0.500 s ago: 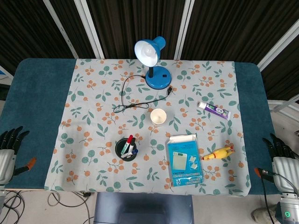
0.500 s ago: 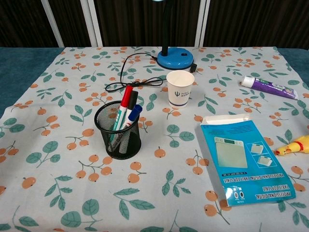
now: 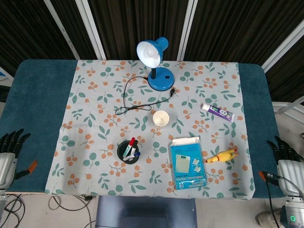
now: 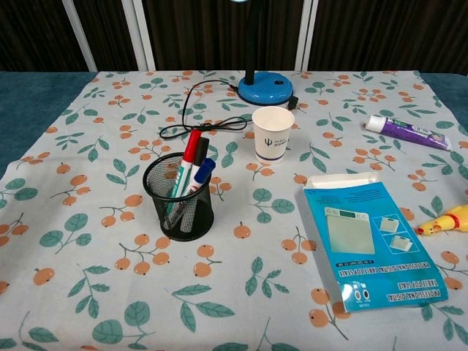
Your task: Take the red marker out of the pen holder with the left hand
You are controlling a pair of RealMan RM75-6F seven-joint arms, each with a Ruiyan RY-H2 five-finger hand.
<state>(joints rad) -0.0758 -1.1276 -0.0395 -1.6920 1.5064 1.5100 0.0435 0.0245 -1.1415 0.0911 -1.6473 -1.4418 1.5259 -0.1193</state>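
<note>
From the head view, the left hand [image 3: 8,156] sits at the table's near left edge, well apart from everything on the cloth, fingers spread and holding nothing; the right hand [image 3: 286,159] sits likewise at the near right edge, fingers apart and empty. Between them the black mesh pen holder [image 3: 128,151] stands on the floral tablecloth [image 3: 95,118], with the red marker [image 3: 131,142] inside it, leaning among other markers. Beyond the holder is a paper cup [image 3: 161,118], and further back a blue desk lamp [image 3: 156,61] whose black cord [image 3: 128,97] loops across the cloth. To the right lie a blue packet [image 3: 186,162], a yellow rubber chicken [image 3: 221,156] just beside it, and a purple tube [image 3: 217,112] further off. From the chest view, neither hand shows. The pen holder [image 4: 179,196] stands upright, and the red marker [image 4: 191,148] rises cap-up above its rim, tilted to the right, touching a black-capped marker [image 4: 199,151]; a blue-capped marker [image 4: 204,169] leans just below them. What looks like a green-bodied pen shows through the mesh, though the wires blur it. The paper cup [image 4: 272,134] stands near the holder, upright, with the lamp's base [image 4: 265,91] behind it.
</note>
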